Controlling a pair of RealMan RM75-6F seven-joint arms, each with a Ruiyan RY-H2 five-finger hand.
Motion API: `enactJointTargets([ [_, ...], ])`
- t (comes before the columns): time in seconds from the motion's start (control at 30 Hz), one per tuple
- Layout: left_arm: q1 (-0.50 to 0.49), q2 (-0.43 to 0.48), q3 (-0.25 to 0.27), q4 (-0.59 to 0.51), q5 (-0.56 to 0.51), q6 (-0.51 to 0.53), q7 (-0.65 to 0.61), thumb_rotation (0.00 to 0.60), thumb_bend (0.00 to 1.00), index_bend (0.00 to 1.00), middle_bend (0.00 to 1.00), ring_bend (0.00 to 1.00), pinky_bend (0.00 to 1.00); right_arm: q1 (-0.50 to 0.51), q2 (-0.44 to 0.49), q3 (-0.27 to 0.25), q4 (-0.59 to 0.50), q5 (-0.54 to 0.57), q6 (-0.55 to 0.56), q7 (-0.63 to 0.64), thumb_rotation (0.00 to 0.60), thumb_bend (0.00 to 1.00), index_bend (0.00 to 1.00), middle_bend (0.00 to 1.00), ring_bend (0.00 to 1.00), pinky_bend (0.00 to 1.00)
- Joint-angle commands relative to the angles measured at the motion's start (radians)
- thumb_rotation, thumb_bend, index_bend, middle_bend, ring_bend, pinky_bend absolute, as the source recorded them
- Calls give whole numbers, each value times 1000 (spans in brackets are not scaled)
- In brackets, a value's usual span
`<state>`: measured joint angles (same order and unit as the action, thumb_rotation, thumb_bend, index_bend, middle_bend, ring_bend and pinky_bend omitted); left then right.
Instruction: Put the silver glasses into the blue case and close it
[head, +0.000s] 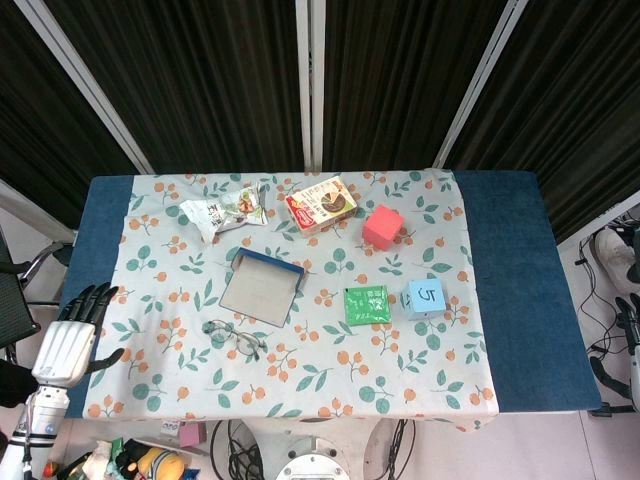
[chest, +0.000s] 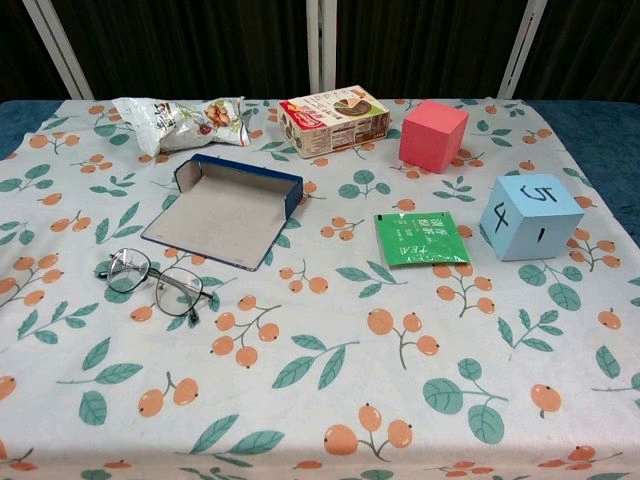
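Observation:
The silver glasses (head: 233, 338) lie folded on the floral cloth, left of centre, also in the chest view (chest: 152, 283). Just beyond them, the blue case (head: 263, 286) lies open and holds nothing, its grey inside facing up (chest: 225, 211). My left hand (head: 75, 335) hovers off the table's left edge, fingers spread, holding nothing, well left of the glasses. At the right edge of the head view only a dark sliver of my right hand (head: 632, 330) shows, far from the case. Neither hand appears in the chest view.
Behind the case are a snack bag (head: 224, 212) and a biscuit box (head: 320, 203). A red cube (head: 382, 226), a green sachet (head: 367, 304) and a light blue cube (head: 426, 297) sit to the right. The table's blue edges (head: 510, 280) flank the cloth.

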<state>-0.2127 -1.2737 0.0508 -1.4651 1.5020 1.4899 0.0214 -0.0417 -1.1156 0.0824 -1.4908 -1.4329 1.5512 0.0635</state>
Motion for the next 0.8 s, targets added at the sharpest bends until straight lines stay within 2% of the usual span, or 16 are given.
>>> enactJointTargets([
  [0.03, -7, -2, -14, -5, 13, 1, 6, 600, 144, 43, 44, 52, 184, 0, -3, -1, 4, 1, -4, 2, 600, 176, 0, 0, 0, 0],
  [0.3, -22, 5, -19, -48, 48, -29, 18, 600, 145, 44, 44, 52, 184, -1, -4, 3, 14, 4, -4, 16, 600, 176, 0, 0, 0, 0],
  [0.53, -106, -7, -30, -81, 107, -136, 37, 600, 183, 50, 41, 53, 184, 5, 4, 12, -3, 9, -5, -7, 600, 176, 0, 0, 0, 0],
  [0.8, -194, -108, -45, -60, 112, -267, 31, 600, 192, 190, 47, 53, 184, -7, 13, 11, 7, 20, 0, -3, 600, 176, 0, 0, 0, 0],
])
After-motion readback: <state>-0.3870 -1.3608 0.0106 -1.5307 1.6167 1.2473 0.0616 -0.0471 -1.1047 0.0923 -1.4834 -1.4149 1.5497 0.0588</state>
